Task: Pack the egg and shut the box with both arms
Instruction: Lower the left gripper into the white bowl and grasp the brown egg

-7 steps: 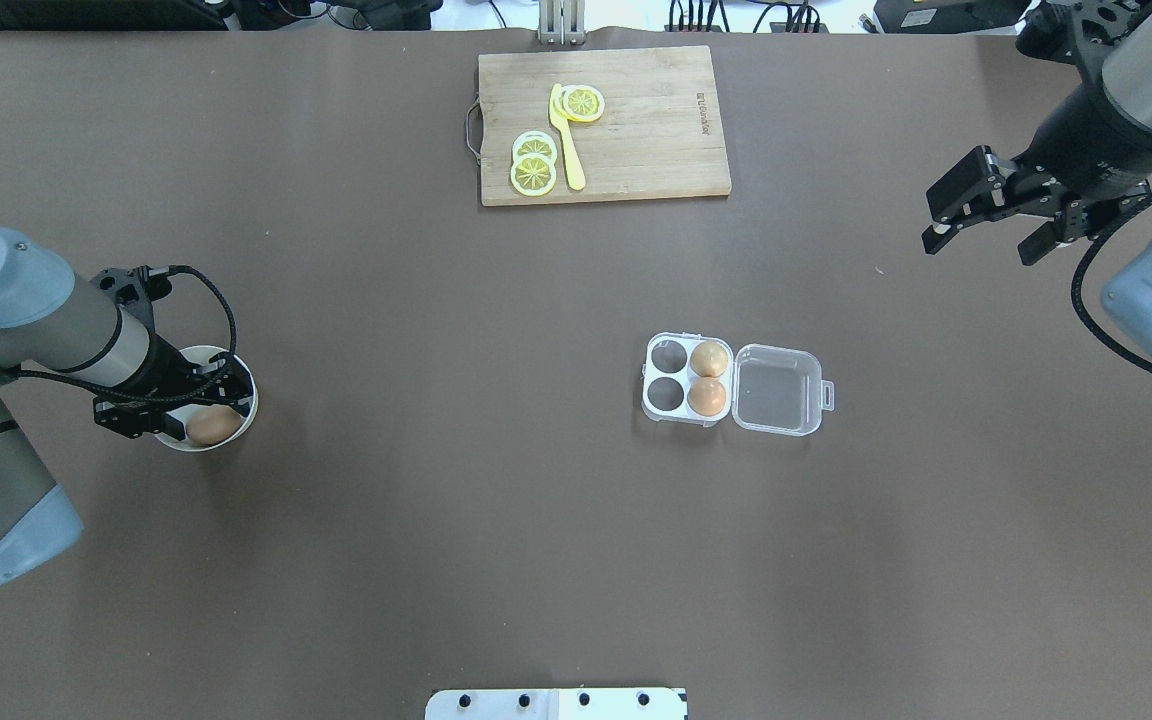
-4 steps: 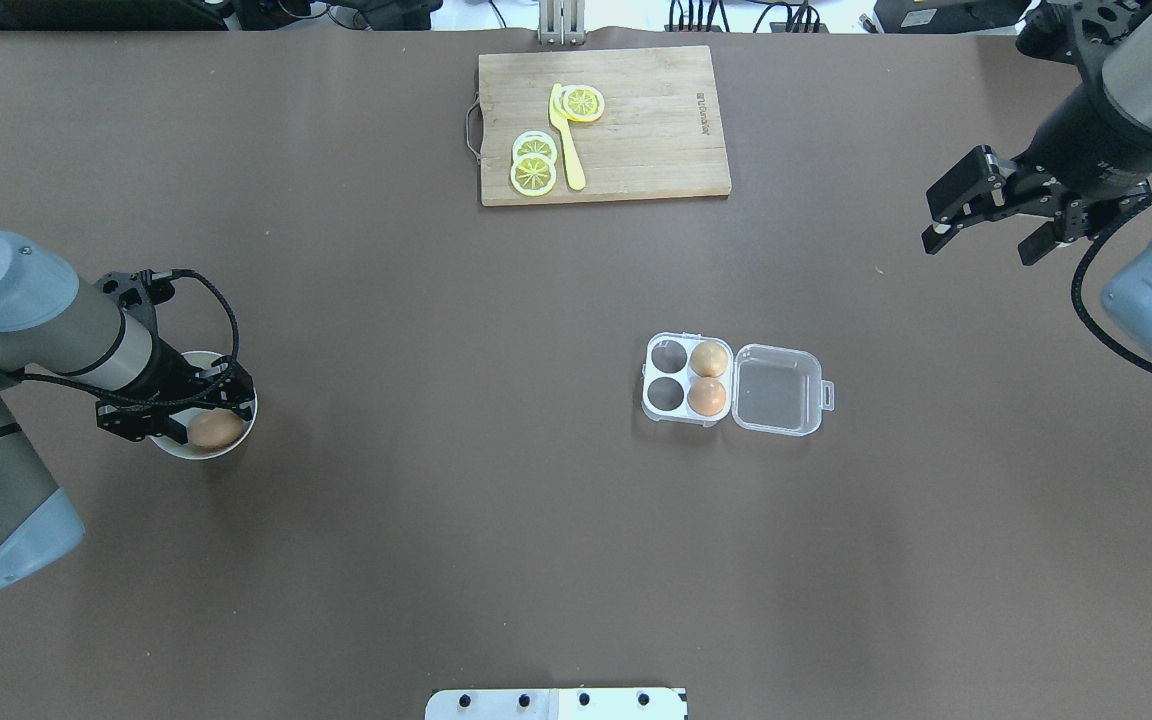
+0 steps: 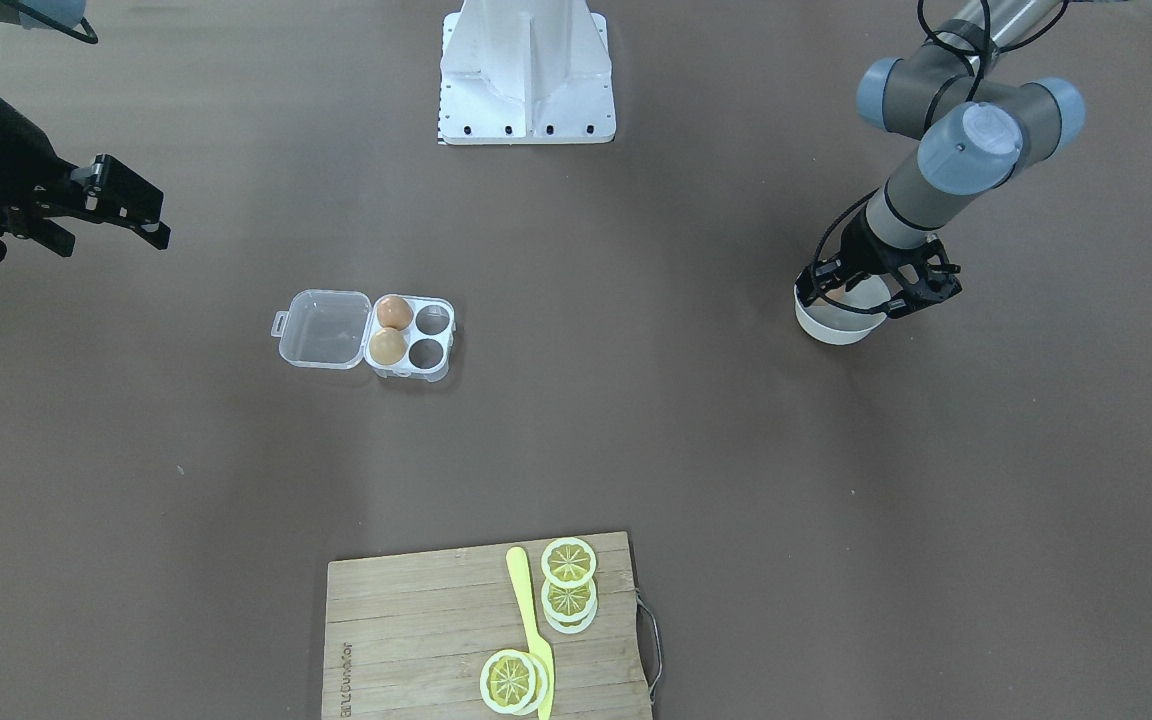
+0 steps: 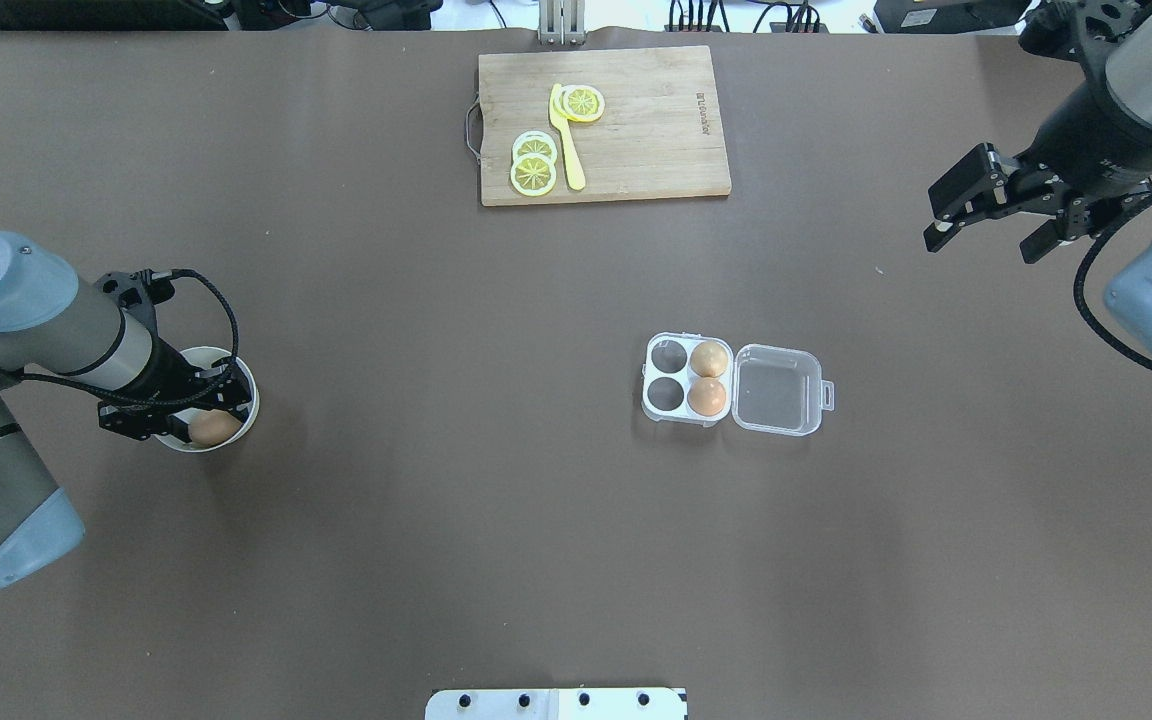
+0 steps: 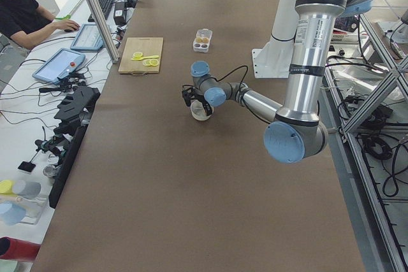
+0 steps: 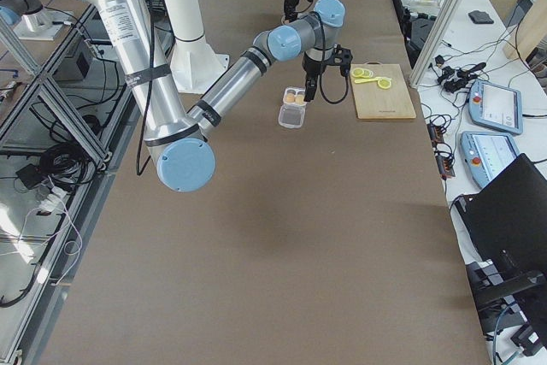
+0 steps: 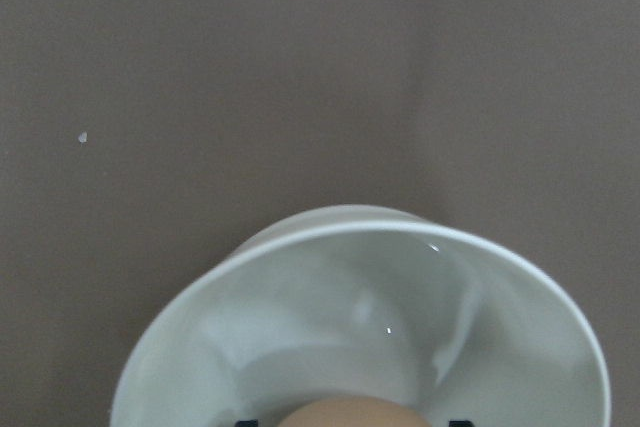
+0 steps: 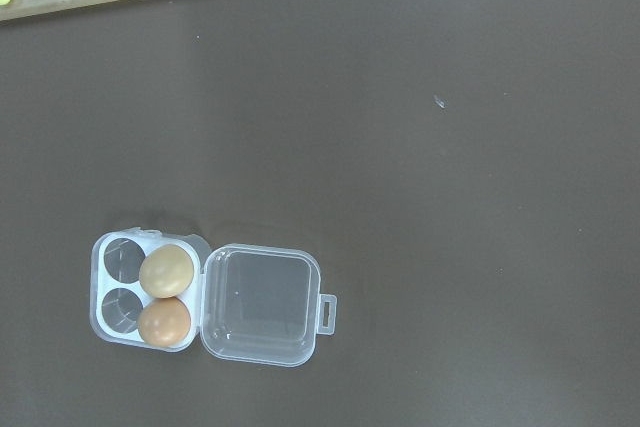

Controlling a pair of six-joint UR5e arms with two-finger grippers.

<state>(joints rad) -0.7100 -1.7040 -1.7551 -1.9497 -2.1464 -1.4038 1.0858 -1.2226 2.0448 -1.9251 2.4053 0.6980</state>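
Overhead exterior: egg (image 4: 216, 428) (long axis left-right) within left end effector (image 4: 204, 419), jaws parted

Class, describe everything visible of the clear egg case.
The egg case is clear plastic, square, round-cornered, four-celled. Its hinged lid lies open flat, tab outward. The two cells nearest the hinge hold a pale tan egg and an orange-brown egg; two are empty. It sits untouched on the brown table.

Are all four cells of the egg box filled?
No: the box holds only a tan egg and a brown egg; its other two cells are empty.
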